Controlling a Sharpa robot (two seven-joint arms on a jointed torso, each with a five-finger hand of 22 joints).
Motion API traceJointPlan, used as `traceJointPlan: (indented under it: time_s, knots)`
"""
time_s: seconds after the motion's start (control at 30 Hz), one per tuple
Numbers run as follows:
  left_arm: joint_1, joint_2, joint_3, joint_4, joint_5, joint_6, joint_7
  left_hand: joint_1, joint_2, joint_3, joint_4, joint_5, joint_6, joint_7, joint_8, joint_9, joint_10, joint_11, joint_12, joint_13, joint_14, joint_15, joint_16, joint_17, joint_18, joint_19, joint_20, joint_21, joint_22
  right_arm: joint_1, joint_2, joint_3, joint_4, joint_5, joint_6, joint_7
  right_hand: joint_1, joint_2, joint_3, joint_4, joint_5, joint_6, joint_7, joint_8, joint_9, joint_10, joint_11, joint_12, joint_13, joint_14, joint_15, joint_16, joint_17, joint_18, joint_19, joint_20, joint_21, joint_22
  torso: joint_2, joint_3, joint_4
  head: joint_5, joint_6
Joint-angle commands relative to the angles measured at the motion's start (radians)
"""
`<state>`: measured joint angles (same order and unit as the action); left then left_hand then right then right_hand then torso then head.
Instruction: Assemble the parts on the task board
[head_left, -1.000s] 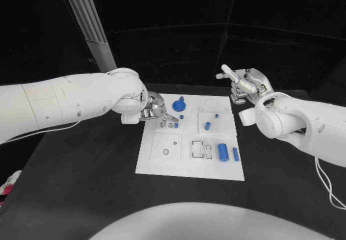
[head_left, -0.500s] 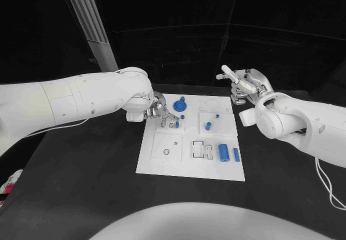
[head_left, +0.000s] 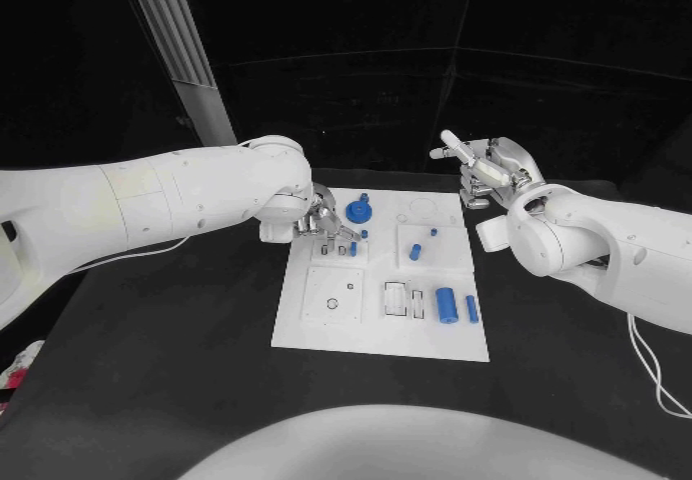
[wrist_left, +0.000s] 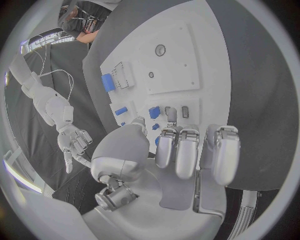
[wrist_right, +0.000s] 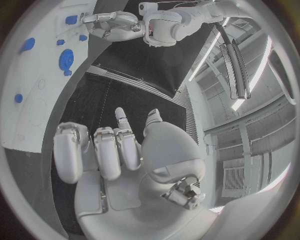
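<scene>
Shifted slightly inward, left hand (head_left: 320, 222) hides any grip; right hand (head_left: 486, 170) loosely curled.

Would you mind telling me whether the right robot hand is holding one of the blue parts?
No, the right robot hand is raised beyond the white board's far right corner with nothing in its fingers.

The right hand (wrist_right: 115, 160) is raised off the table, fingers loosely curled side by side with one fingertip straighter than the rest, holding nothing. Beyond it lies the task board (wrist_right: 37, 100), carrying a blue gear-like part (wrist_right: 66, 60) and several small blue parts (wrist_right: 27, 44). The left hand (wrist_right: 115, 26) reaches over the board's far edge.
</scene>
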<state>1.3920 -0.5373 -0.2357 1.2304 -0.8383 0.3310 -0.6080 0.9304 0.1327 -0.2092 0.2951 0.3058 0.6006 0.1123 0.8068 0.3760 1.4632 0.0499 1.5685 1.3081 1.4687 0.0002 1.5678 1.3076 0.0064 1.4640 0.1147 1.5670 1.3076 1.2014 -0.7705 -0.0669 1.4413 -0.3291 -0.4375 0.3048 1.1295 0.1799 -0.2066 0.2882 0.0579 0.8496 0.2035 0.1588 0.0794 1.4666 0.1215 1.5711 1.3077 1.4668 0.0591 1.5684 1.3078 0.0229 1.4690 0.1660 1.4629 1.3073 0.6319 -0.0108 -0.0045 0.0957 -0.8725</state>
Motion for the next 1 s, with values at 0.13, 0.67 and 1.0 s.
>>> traceJointPlan:
  time_s: [0.13,0.67,1.0]
  knots:
    - [-0.002,0.016,0.0,-0.018,-0.009,0.009,0.007,-0.003,0.002,-0.005,-0.003,0.005,0.007,-0.002,-0.003,0.002,0.108,-0.006,0.002,0.263,0.102,-0.007,0.003,0.263,-0.006,0.107,-0.008,0.004,0.263,0.001,0.003,0.0,-0.002,-0.001,0.006,0.0,0.005,0.009,-0.007,0.0,-0.004,-0.006,-0.004,0.008,0.001,0.104,0.004,0.0,0.263,0.104,0.004,0.002,0.263,0.009,0.023,0.005,-0.005,0.209,0.001,0.0004,-0.0001,0.001,0.0]
    - [-0.009,0.055,0.001,-0.052,-0.009,0.014,0.009,0.059,0.003,-0.005,-0.005,0.013,0.018,-0.003,-0.033,0.018,0.108,-0.007,0.002,0.263,0.102,-0.007,0.003,0.263,-0.006,0.107,-0.008,0.004,0.263,0.001,0.004,0.0,-0.002,-0.001,0.007,-0.004,0.008,0.01,-0.007,0.0,-0.004,-0.006,-0.005,0.01,0.001,0.104,0.004,0.0,0.263,0.104,0.004,0.002,0.263,0.009,0.023,0.005,-0.005,0.209,0.0,0.0003,0.0,-0.009,0.0]
    - [-0.014,0.077,0.001,-0.072,-0.009,0.018,0.01,0.092,0.003,-0.005,-0.005,0.021,0.022,-0.003,-0.047,0.027,0.108,-0.007,0.002,0.263,0.102,-0.007,0.003,0.263,-0.006,0.107,-0.008,0.004,0.263,0.001,0.007,0.0,-0.004,-0.001,0.008,-0.007,0.01,0.011,-0.008,0.0,-0.004,-0.006,-0.005,0.011,0.002,0.104,0.004,0.0,0.263,0.104,0.004,0.002,0.263,0.009,0.024,0.004,-0.004,0.209,0.0,-0.0004,0.0003,-0.011,0.0]
